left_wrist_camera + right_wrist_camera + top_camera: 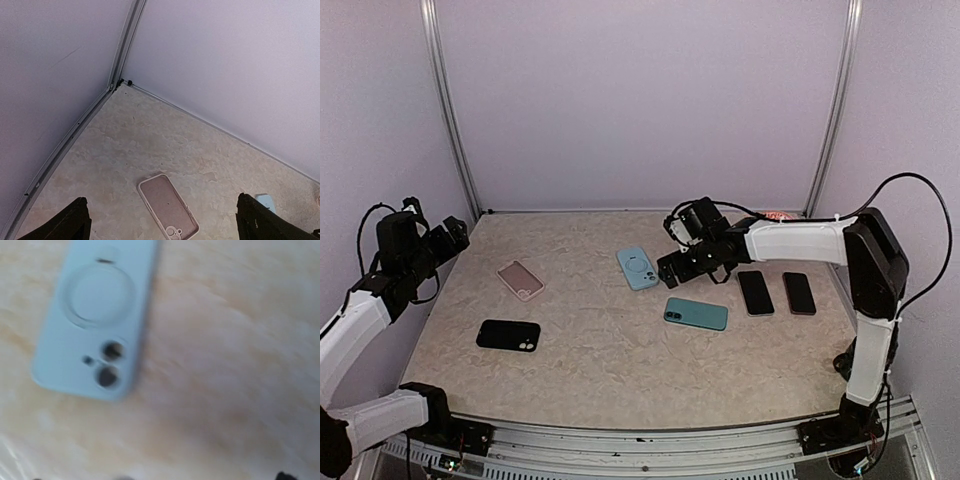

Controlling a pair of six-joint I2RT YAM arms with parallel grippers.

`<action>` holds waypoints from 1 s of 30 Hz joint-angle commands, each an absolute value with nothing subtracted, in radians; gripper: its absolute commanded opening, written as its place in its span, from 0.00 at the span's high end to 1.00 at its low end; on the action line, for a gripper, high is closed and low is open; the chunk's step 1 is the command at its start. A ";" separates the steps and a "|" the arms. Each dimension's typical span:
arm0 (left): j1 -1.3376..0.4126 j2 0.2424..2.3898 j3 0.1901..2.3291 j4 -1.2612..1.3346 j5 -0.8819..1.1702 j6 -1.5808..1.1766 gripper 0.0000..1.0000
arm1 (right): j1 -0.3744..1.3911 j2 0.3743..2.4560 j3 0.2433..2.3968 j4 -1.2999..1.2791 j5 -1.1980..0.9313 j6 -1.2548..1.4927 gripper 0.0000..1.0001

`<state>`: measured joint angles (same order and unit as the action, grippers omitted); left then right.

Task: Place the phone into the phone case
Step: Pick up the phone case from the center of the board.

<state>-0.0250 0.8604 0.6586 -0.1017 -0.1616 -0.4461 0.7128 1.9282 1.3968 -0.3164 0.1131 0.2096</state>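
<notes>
Marbled beige table within lavender walls. One dark phone and a second phone lie flat side by side at the right, with their long axes parallel, running near to far; which end is the top cannot be told. The right gripper, jaws wide and empty, hovers beside the light blue case, which lies back face up. The left gripper, jaws wide, hangs near the pink case.

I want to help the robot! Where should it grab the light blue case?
Probably across its two long edges, near the middle, coming straight down from above. The light blue case lies flat, back up, so only its narrow width fits between fingers. The open right gripper is nearest.
</notes>
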 commanded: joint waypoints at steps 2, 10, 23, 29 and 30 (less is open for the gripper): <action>-0.029 0.863 0.667 -0.101 -0.161 -0.450 0.01 | 0.761 2.036 1.557 -0.383 0.111 0.216 0.01; -0.029 0.862 0.669 -0.104 -0.164 -0.449 0.01 | 0.786 2.196 1.769 -0.468 0.127 0.240 0.01; -0.029 0.865 0.669 -0.103 -0.164 -0.449 0.01 | 0.815 2.282 1.823 -0.482 0.131 0.253 0.01; -0.029 0.865 0.669 -0.102 -0.165 -0.449 0.01 | 0.815 2.310 1.834 -0.483 0.165 0.263 0.01; -0.030 0.865 0.669 -0.103 -0.166 -0.449 0.01 | 0.815 2.317 1.838 -0.483 0.170 0.266 0.01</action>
